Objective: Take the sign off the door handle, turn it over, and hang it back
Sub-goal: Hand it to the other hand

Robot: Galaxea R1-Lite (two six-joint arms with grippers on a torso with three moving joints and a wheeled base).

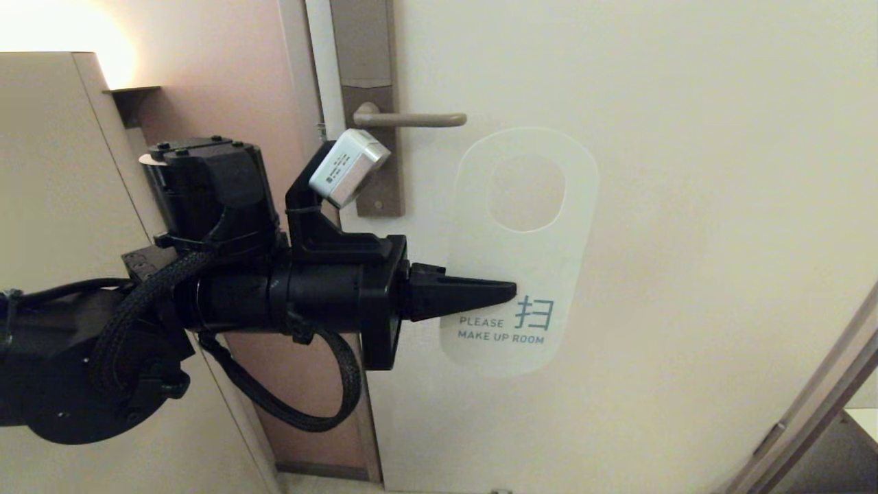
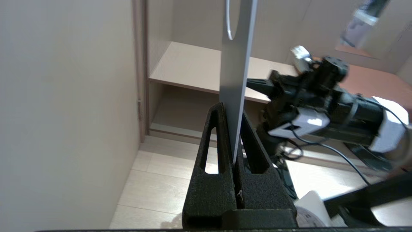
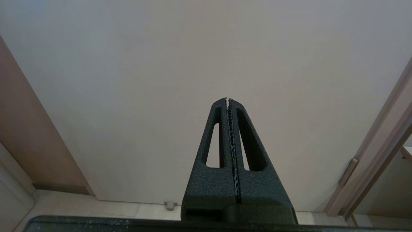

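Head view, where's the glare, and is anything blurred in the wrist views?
Head view: a lamp glow blows out the upper left corner, while the sign reads clearly. Left wrist view: the right arm is smeared. Right wrist view: evenly lit, sharp right pincer.

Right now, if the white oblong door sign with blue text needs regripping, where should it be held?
Keep the grip the left gripper has: the white oblong door sign's solid lower half, entered edge-on from the robot's left. That leaves the round hole clear for the beige metal lever handle.
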